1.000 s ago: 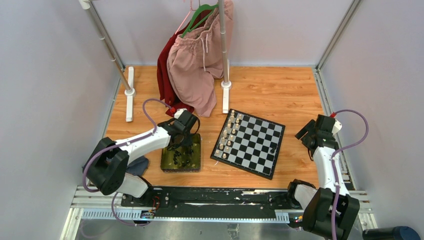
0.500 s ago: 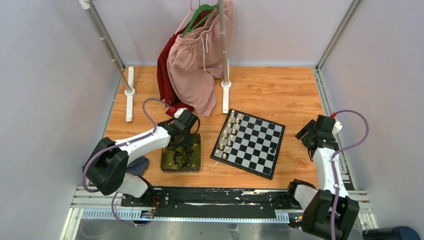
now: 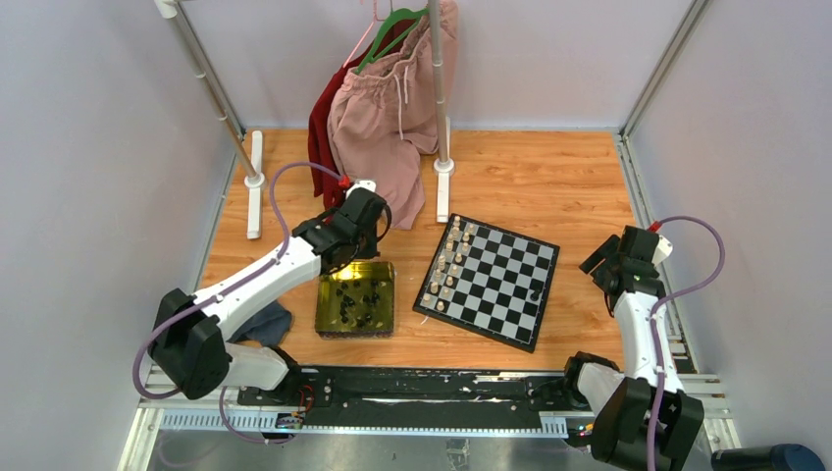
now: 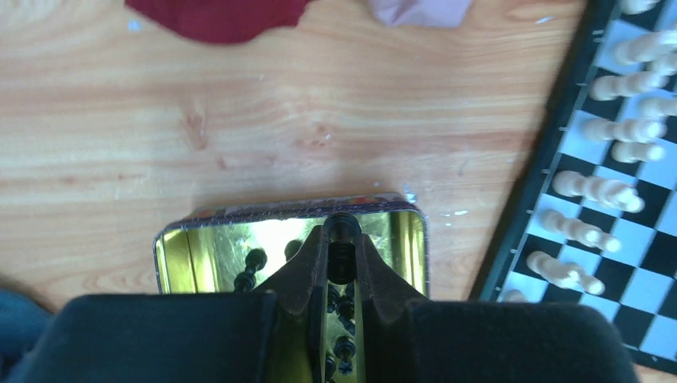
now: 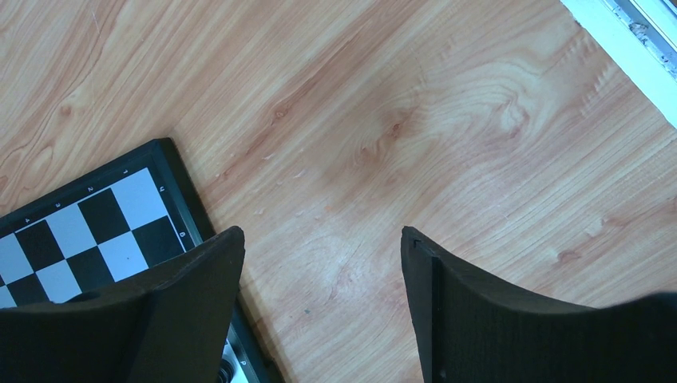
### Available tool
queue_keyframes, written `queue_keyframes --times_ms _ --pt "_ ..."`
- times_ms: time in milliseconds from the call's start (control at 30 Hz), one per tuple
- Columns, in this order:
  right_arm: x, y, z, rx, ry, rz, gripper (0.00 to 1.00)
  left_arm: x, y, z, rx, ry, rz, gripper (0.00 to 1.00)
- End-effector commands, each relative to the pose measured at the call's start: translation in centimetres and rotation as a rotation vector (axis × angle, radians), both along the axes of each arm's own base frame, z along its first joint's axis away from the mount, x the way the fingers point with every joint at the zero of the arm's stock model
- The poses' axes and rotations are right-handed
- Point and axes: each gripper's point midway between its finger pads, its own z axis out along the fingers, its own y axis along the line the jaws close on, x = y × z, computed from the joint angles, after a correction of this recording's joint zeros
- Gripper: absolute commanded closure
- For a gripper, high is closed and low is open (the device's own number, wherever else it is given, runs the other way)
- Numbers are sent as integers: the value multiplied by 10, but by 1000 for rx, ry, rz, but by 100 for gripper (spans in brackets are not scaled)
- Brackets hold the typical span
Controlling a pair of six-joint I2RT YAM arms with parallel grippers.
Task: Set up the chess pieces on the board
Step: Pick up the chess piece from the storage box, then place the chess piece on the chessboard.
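Observation:
My left gripper (image 4: 342,237) is shut on one small black chess piece (image 4: 342,259), held above the far edge of the yellow-green tray (image 4: 287,209). Several more black chess pieces (image 4: 254,260) lie loose in the tray (image 3: 324,312). In the top view the left gripper (image 3: 345,261) hovers just behind that tray. The board (image 3: 510,285) lies to its right, with cream-white pieces (image 3: 446,265) lined along its left side and one black piece (image 3: 535,292) near its right edge. My right gripper (image 5: 323,239) stands open and empty over bare wood beside the board's corner (image 5: 96,231).
A clothes rack with pink and red garments (image 3: 383,128) stands at the back, its white feet (image 3: 254,182) on the wooden table. A blue cloth (image 3: 265,322) lies left of the tray. A red garment's hem (image 4: 215,16) hangs near the left gripper.
The left gripper was down among the pieces in the tray; it has closed on one black piece and risen up and back. The right arm has not moved.

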Motion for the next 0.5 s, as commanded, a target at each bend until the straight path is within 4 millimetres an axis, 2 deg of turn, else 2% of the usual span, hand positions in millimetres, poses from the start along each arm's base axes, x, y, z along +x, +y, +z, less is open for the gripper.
queue_keyframes --times_ms 0,167,300,467 --pt "-4 3 4 -3 9 -2 24 -2 -27 41 33 -91 -219 100" --pt "-2 3 9 8 -6 -15 24 -7 -92 67 76 -160 -468 100" --pt "-1 1 14 0 -13 -21 24 -23 -149 76 147 -207 -669 100" --pt "0 -3 19 -12 -18 -43 24 -35 -212 77 169 -224 -868 100"
